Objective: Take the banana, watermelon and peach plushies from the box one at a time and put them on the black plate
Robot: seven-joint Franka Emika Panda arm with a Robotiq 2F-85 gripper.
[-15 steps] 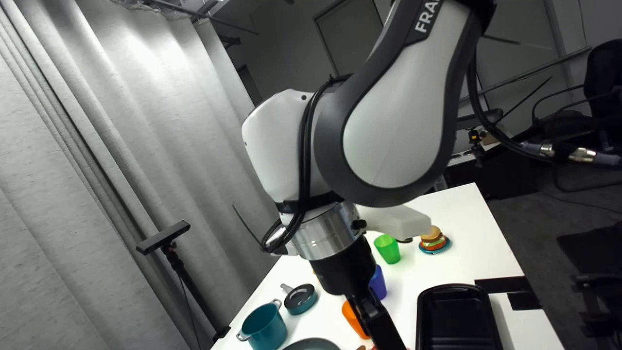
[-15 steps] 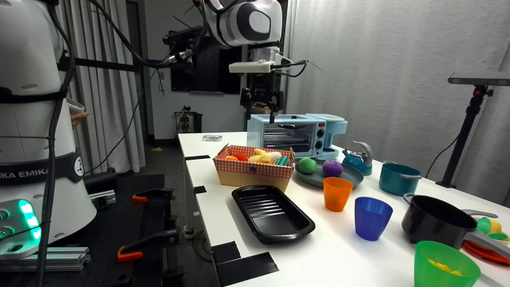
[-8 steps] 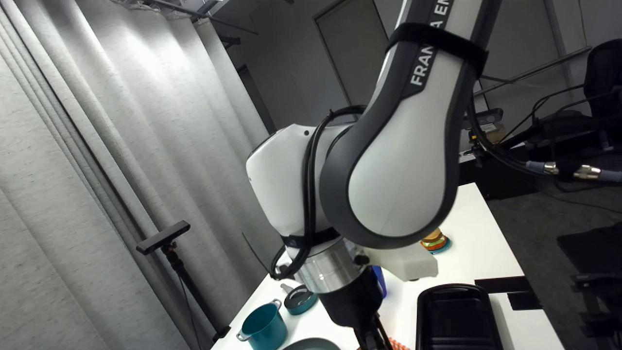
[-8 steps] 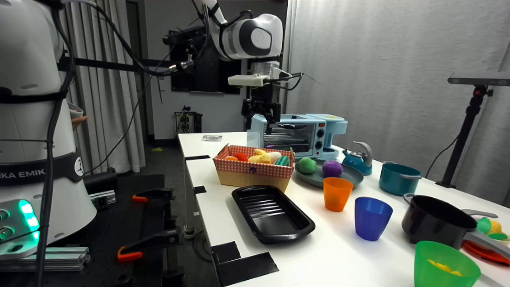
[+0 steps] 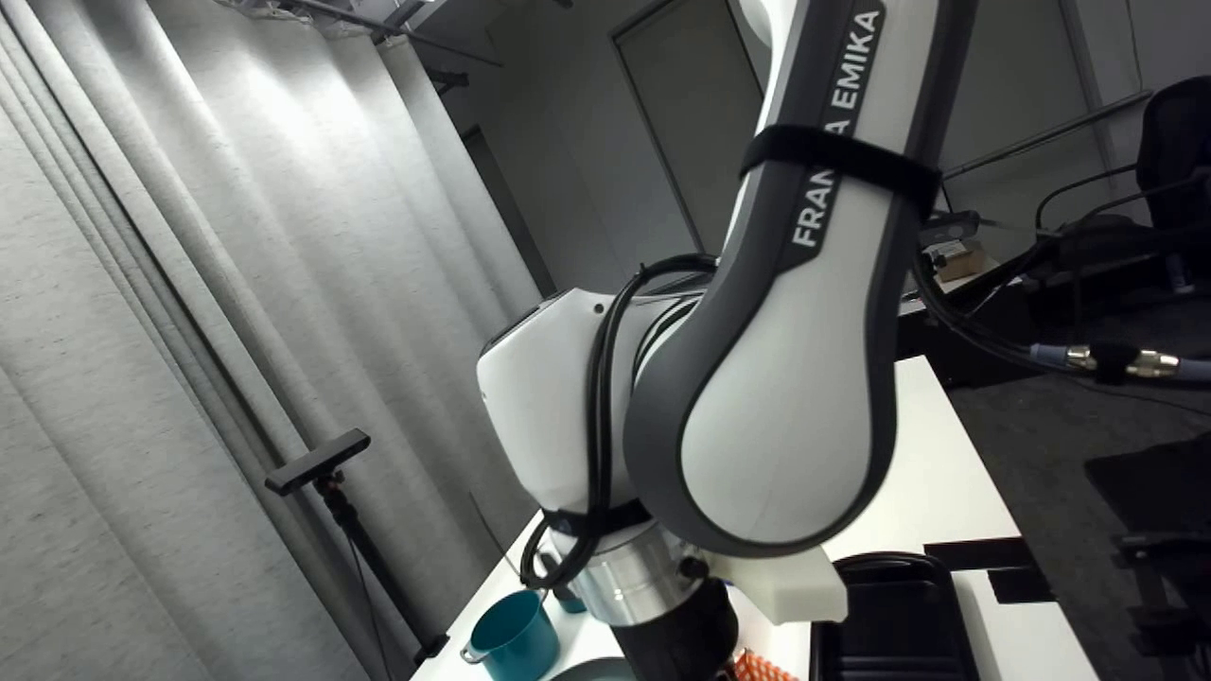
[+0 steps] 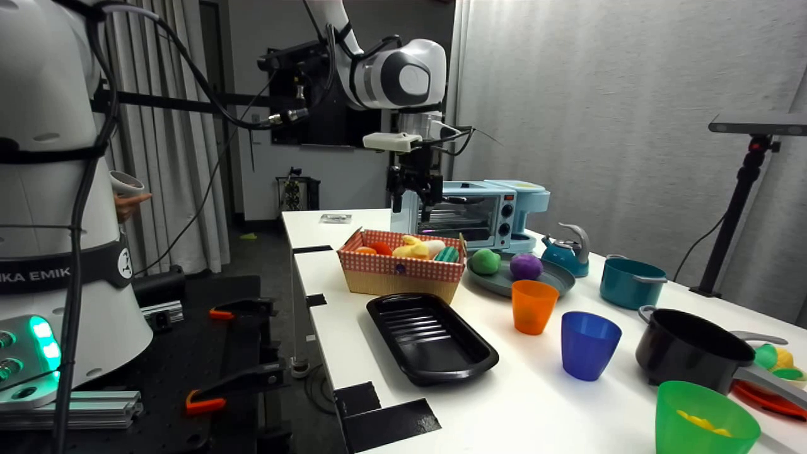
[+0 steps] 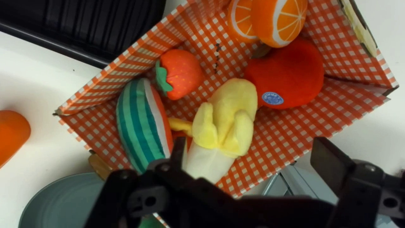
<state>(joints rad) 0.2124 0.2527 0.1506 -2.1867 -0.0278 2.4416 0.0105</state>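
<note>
Hovering with the claw [image 7: 253, 158] spread wide, gripping nothing; probably readying the first pick, of the peeled-banana plushie [image 7: 229, 126]; next calling for straddling it, lowering and squeezing without nudging the watermelon-slice plushie [image 7: 140, 123] just beside it in the gingham box [image 7: 172, 36]; not identifying a peach there for certain; afterwards calling for carrying to the ribbed black tray [image 7: 91, 25] near the box.

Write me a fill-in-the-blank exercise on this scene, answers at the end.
The striped plushie beside the banana is a slice of ____.
The ridged plate next to the box is ____ in colour.
In an exterior view, the middle cup, between the orange cup and the green cup, is ____.
The claw is ____, not shut.
Missing words: watermelon; black; blue; open.
</note>
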